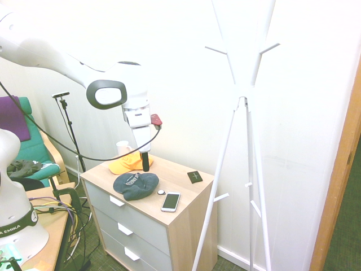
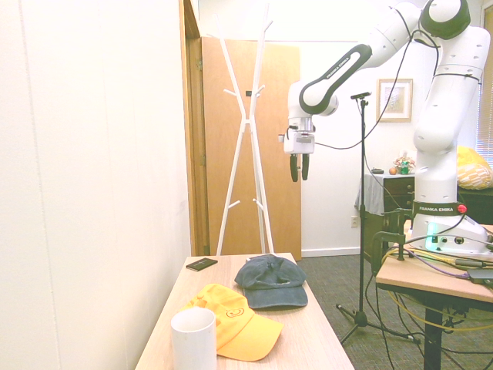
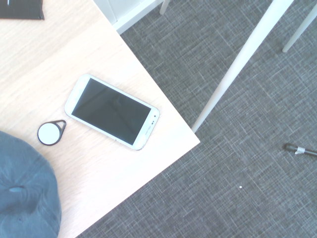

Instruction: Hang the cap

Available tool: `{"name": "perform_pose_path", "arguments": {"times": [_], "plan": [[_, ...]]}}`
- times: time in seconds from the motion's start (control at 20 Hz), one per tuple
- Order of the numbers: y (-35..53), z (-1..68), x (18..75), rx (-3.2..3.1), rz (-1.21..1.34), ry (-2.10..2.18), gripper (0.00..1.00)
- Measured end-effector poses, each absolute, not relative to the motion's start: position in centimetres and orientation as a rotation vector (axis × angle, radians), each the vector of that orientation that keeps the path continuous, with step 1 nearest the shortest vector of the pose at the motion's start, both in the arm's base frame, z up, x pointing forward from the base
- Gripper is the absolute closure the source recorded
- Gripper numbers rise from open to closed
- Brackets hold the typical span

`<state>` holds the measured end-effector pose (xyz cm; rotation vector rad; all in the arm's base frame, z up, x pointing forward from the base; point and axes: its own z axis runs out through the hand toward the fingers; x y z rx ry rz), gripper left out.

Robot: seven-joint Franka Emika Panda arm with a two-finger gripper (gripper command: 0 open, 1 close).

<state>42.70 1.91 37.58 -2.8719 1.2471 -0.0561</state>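
I have the tool [image 2: 300, 167] hanging empty, fingers wide apart, high above the slate-blue fabric cap [image 1: 136, 185] lying flat on the wooden counter [image 1: 183, 204], clear for a descent.

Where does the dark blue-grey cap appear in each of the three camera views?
First exterior view: the cap lies on the dresser top, in front of the orange-yellow cap.
Second exterior view: the cap lies mid-table, beyond the orange-yellow cap.
Wrist view: only part of the cap shows, at the lower left corner.
Shared landmark: the white coat stand, whose leg crosses the wrist view.
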Motion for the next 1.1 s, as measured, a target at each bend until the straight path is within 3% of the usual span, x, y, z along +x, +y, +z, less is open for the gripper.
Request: {"name": "perform_pose_path", "arguments": {"times": [0.25, 0.45, 0.8, 1.1], "plan": [[2.9, 36.9, 43.0, -2.884, -0.055, 1.219, 0.0], [8.6, 34.2, 43.3, -2.937, -0.056, 1.105, 0.0], [20.2, 24.3, 41.5, -3.103, -0.015, 0.82, 0.0], [22.8, 15.4, 40.8, -3.172, -0.043, 0.585, 0.0]]}}
